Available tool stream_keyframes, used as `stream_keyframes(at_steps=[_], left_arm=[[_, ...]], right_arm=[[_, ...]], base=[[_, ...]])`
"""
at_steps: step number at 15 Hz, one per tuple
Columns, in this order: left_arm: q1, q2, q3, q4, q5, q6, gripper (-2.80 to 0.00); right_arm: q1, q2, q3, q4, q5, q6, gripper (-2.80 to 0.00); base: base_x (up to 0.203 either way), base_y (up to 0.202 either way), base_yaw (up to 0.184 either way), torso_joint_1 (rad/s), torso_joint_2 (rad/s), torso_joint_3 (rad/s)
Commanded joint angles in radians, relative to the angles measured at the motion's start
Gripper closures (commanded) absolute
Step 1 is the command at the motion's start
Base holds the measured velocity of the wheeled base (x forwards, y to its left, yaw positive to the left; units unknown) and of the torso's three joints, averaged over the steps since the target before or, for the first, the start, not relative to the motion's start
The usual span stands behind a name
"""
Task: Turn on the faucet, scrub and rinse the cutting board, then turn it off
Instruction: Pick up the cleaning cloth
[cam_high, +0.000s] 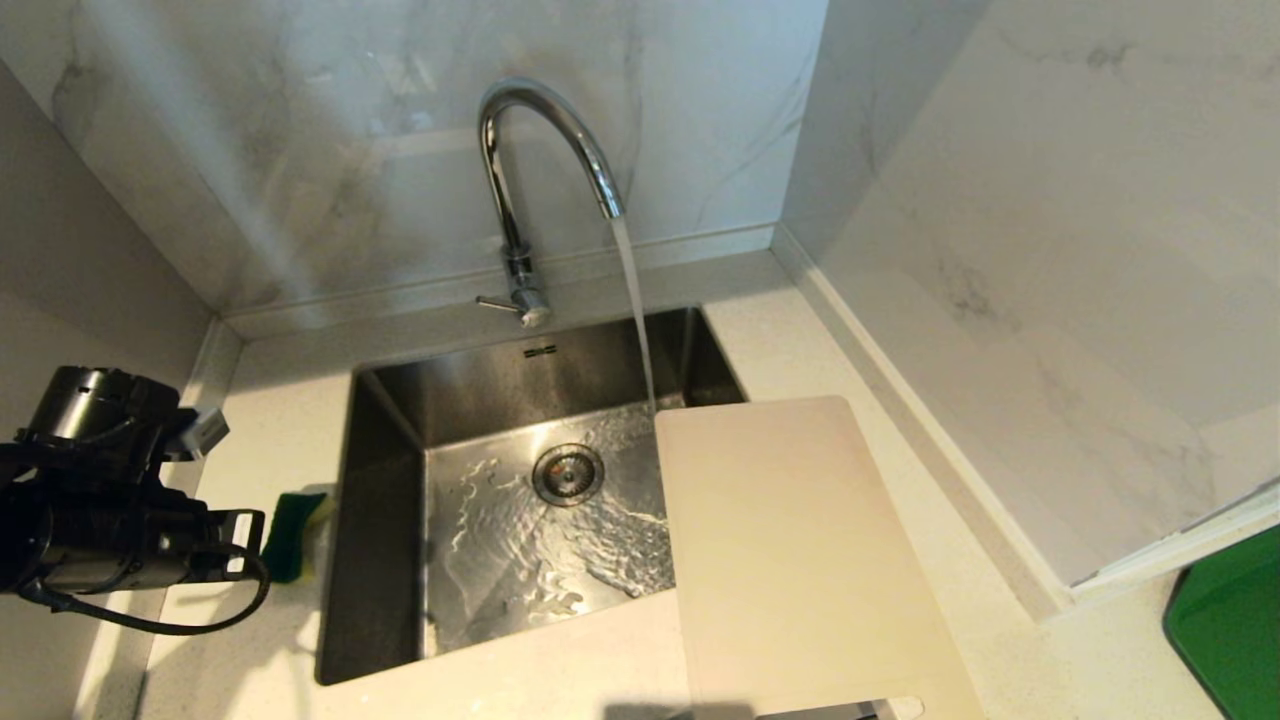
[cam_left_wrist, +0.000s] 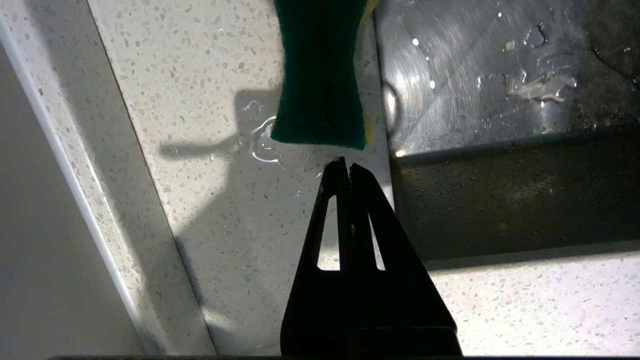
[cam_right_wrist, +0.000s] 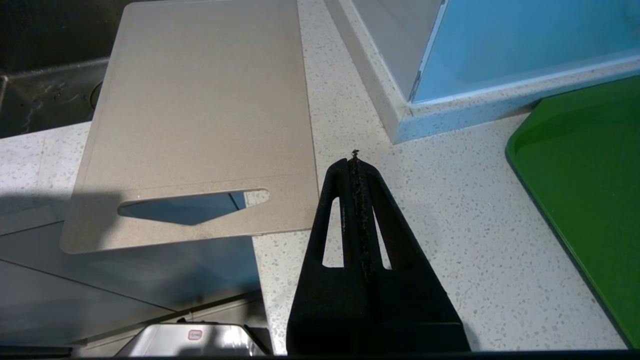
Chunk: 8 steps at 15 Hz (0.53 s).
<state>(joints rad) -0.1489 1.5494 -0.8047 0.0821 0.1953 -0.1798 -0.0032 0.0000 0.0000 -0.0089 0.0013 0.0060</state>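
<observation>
The right pincer (cam_right_wrist: 356, 162) is fully closed and empty, suspended above the speckled table (cam_right_wrist: 450, 225). The cutting board (cam_right_wrist: 200, 110) lies flat at 10 o'clock from the pincer tips, its slot-handle end overhanging the table edge. A green tray (cam_right_wrist: 590, 190) lies at 3 o'clock. A wall corner base (cam_right_wrist: 400, 115) stands at 1 o'clock.

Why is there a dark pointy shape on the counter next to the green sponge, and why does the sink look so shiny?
Left wrist view: strong light throws the closed left gripper as a shadow on the counter beside the sponge. Head view: the wet sink glints under the faucet. Right wrist view: shade crosses the cutting board's handle end.
</observation>
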Motion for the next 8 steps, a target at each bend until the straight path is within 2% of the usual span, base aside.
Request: stream_keyframes(at_steps=[1, 8], left_arm=[[-0.002, -0.018, 0.005, 0.008, -0.001, -0.001, 0.0], [-0.006, -0.062, 0.018, 0.114, -0.026, 0.002, 0.0]], right_arm=[[0.0, 0.0, 0.0, 0.0, 0.0, 0.0, 0.0], [0.0, -0.001, 0.0, 0.0, 0.0, 0.0, 0.0]], base=[[0.0, 0.0, 0.0, 0.0, 0.0, 0.0], [0.0, 0.0, 0.0, 0.0, 0.0, 0.0]])
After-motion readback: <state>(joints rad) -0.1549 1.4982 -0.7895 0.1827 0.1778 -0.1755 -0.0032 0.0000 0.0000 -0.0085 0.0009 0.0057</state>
